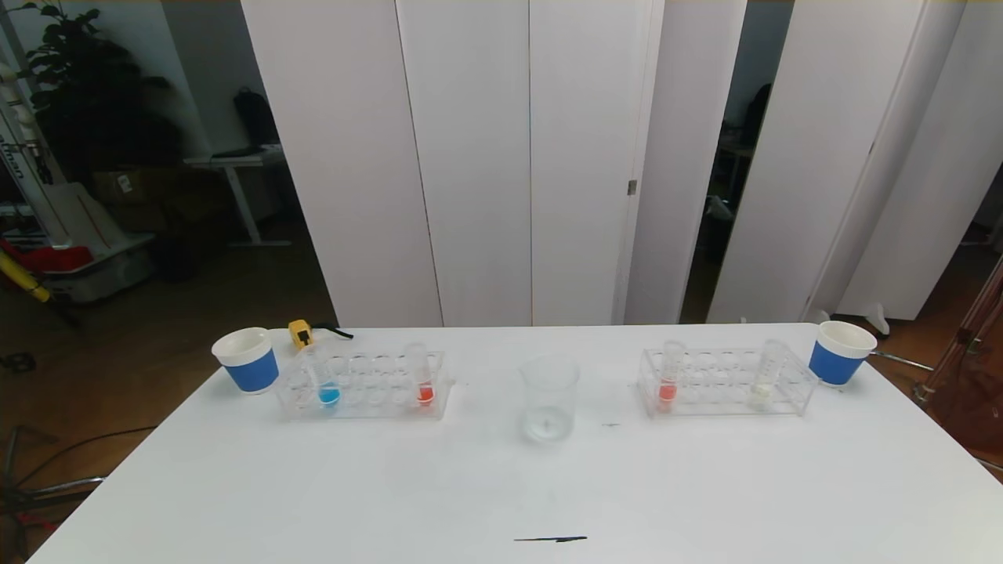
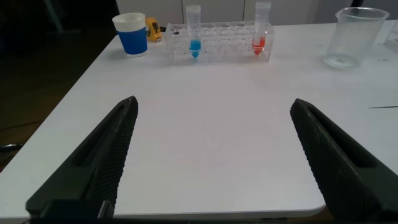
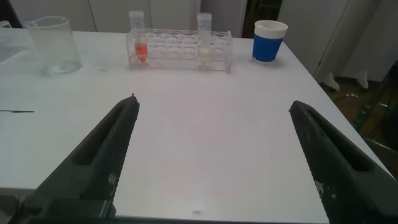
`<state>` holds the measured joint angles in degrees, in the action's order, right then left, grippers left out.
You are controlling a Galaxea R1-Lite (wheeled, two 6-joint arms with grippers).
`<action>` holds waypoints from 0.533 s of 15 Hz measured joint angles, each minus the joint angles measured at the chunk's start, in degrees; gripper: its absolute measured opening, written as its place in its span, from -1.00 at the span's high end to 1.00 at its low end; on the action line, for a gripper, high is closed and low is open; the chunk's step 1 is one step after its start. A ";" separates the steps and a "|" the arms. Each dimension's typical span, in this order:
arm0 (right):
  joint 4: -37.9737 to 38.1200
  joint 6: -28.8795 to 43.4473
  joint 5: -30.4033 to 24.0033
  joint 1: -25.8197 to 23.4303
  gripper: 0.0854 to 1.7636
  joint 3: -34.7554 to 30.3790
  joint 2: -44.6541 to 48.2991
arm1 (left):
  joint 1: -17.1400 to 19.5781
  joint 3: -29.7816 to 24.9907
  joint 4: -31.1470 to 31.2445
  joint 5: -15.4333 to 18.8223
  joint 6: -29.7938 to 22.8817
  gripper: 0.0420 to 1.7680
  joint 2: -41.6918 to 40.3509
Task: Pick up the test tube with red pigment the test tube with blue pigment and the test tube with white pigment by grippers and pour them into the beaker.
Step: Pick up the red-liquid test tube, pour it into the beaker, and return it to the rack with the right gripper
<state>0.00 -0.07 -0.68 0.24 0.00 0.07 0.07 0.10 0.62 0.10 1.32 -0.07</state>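
Both pincers, left (image 2: 211,155) and right (image 3: 211,155), gape wide, holding nothing.

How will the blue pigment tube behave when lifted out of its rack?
The test tube with blue pigment looks rigid, smooth and thin-walled, so probably slippery and fragile. Liquid fills only its bottom, so likely light. Round-bodied: it would probably roll if laid on the table.

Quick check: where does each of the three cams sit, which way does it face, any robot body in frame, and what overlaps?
Head: high, facing forward and down at the white table; no robot body visible.
Left wrist: low over the table, facing the clear rack with the blue-liquid tube; open left end effector in the foreground.
Right wrist: low, facing the rack with the cream-white-liquid tube; open right end effector in the foreground.
Shared: both wrist views catch the clear glass beaker.
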 joint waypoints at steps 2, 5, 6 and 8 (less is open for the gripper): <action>0.00 0.00 0.02 -0.02 -0.96 0.00 0.00 | 0.00 0.00 0.00 0.00 -0.02 -0.98 0.00; 0.00 0.00 0.00 0.00 -0.96 0.00 0.00 | 0.00 0.00 0.00 0.00 0.00 -0.98 0.00; 0.00 0.00 0.02 -0.02 -0.96 0.00 0.00 | 0.00 0.00 0.00 0.00 0.00 -0.98 0.00; 0.00 0.00 0.02 -0.02 -0.96 0.00 0.00 | 0.00 0.00 0.00 0.00 0.00 -0.98 0.00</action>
<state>0.00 -0.07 -0.66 0.22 0.00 0.07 0.07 0.10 0.62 0.10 1.32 -0.07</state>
